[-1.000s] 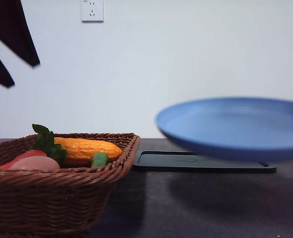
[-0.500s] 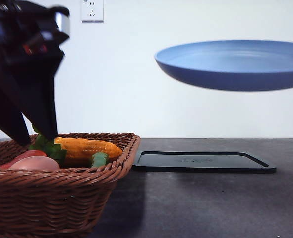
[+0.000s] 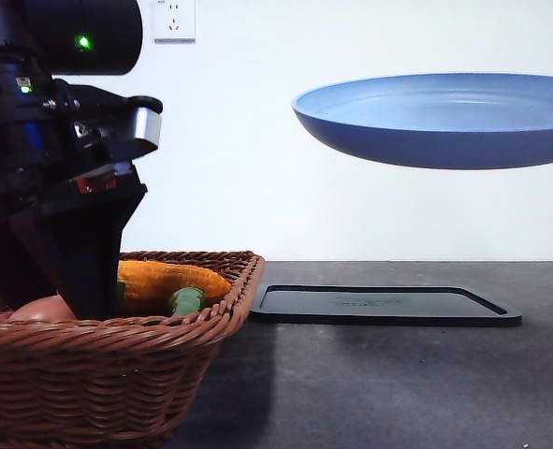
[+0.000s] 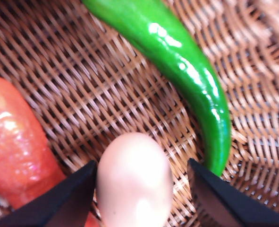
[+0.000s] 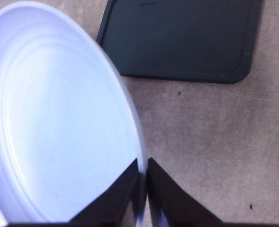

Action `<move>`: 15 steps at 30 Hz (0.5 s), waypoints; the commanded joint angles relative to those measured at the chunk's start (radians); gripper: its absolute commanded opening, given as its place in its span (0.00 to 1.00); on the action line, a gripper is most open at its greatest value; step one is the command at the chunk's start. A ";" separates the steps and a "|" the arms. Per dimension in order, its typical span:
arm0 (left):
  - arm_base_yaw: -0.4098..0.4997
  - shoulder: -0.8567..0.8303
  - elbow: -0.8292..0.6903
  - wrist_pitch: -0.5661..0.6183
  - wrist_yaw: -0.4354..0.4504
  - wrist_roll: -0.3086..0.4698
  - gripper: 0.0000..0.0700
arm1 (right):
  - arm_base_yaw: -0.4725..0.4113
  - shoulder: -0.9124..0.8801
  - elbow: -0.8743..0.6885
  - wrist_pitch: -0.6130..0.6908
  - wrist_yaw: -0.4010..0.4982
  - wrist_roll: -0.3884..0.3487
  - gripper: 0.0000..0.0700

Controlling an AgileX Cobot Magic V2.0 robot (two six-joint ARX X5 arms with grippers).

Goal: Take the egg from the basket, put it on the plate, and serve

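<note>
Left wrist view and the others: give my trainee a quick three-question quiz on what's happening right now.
1. True or false: the left gripper has its fingers either side of the egg in the basket.
2. Multiple choice: the plate is (A) lying on the black tray, (B) held in the air by the right gripper, (C) inside the basket.
3. Fill in: the long vegetable lying beside the egg in the left wrist view is a green ____.

Key: 1 true; 2 B; 3 pepper.
</note>
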 commanded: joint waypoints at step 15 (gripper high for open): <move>-0.009 0.020 0.013 -0.057 -0.002 0.054 0.36 | 0.002 0.004 0.022 0.010 -0.004 -0.012 0.00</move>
